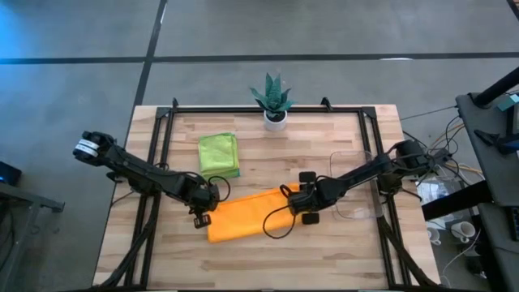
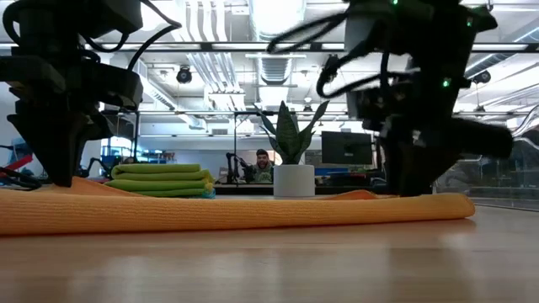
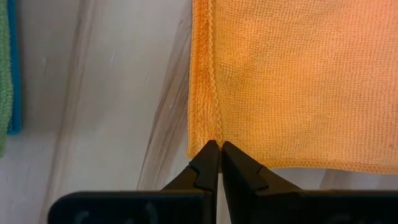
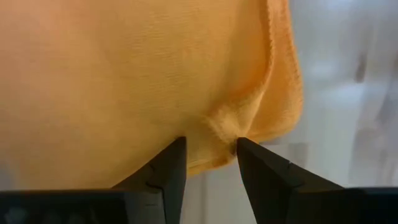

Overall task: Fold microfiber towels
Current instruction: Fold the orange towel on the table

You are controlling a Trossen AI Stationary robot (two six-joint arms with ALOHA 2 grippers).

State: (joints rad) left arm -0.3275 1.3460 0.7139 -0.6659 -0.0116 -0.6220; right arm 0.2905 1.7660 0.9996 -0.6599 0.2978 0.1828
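1 orange towel [image 1: 243, 216] lies folded flat on table [image 1: 268, 264], near front middle. Left gripper [image 3: 219, 147] pinched tight on its corner edge. Right gripper [image 4: 210, 149] at other end, fingers [image 4: 168, 165] parted, towel edge bunched between them. Green towels [image 1: 219, 154] stacked behind, blue edge under. Plant [image 1: 273, 99] at back edge. Clear tray [image 1: 357, 186] at right.

Orange towel [image 1: 243, 216] lies folded double, a long strip across the desk's middle. Green-and-blue folded towel stack [image 1: 219, 154] sits behind it, apart.
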